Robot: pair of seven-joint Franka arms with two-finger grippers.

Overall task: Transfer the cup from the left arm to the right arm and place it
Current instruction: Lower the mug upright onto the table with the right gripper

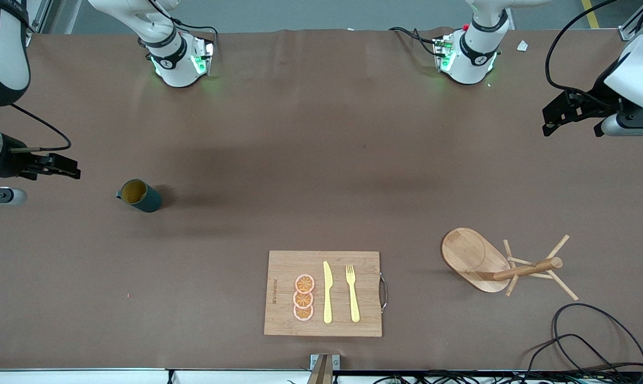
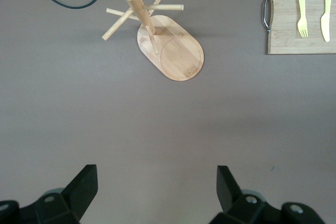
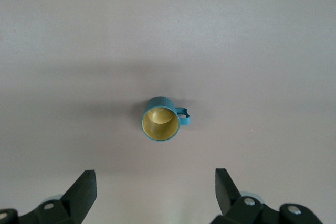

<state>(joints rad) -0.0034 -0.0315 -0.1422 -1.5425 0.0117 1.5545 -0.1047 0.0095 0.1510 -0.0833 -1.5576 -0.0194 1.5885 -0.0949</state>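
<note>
Currently the cup stands upright on the desk, toward the right arm's end and about midway between the robots' edge and the front camera's edge. Nothing is touching it. Its mouth faces up, the tan inside is visible, and in the right wrist view the small handle sticks out to one side.

Right tool – up in the air over the right arm's end of the desk, near that edge, just beside the cup but clear of it. Fingers spread wide, nothing between them; released. The cup sits on the desk between and ahead of the two fingertips in that wrist view.

Left tool – in the air over the left arm's end of the desk, close to that edge. Fingers also spread wide and empty; released.

Other items:
- Wooden peg rack on its oval base, near the corner at the left arm's end by the front camera's edge. Also seen from the left wrist.
- Cutting board at the middle of the front camera's edge, metal handle on the side facing the rack. On it – three orange slices in a row, a yellow knife, a yellow fork.
- Black cable looped on the desk at the corner nearest the rack.
</note>
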